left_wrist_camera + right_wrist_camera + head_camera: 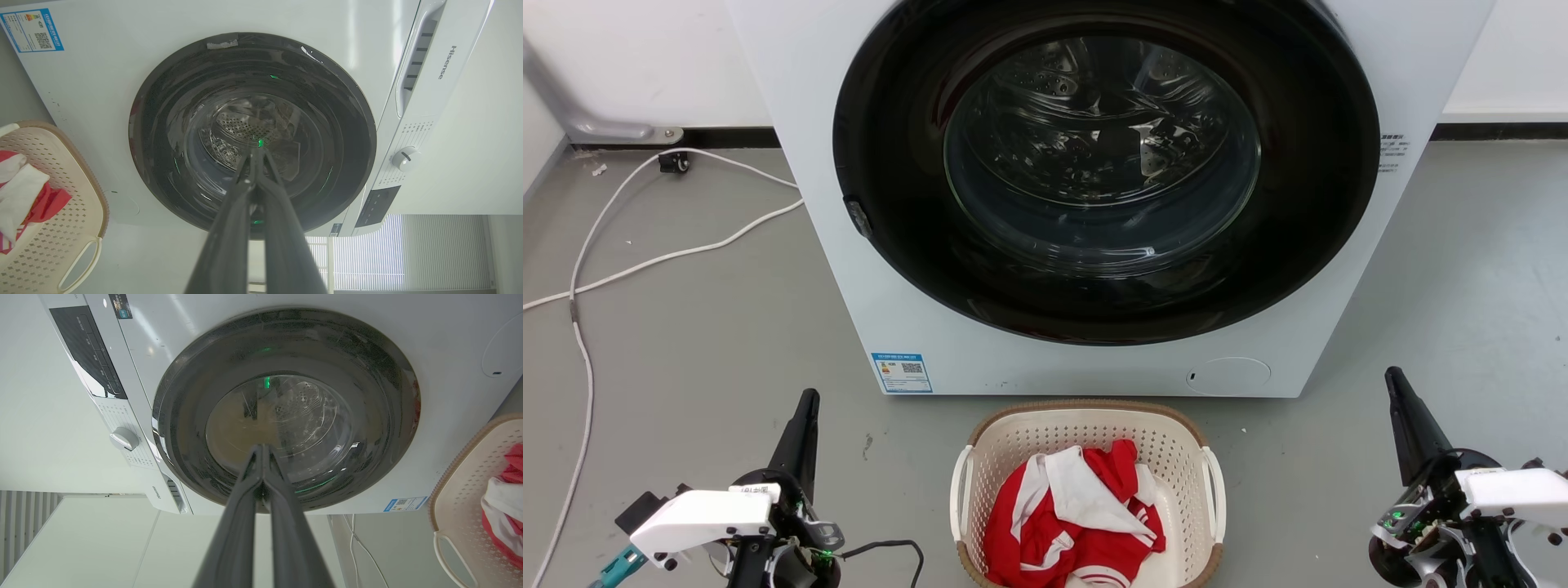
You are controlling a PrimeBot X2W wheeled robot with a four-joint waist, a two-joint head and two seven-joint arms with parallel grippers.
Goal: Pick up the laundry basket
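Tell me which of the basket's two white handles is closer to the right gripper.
The right handle of the laundry basket: it faces the right gripper, while the left handle is across the basket.

Cream perforated laundry basket (1086, 441), brown rim

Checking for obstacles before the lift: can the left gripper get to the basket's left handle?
Probably yes: the left gripper, shut, hangs beside the basket, with just bare floor between it and that handle.
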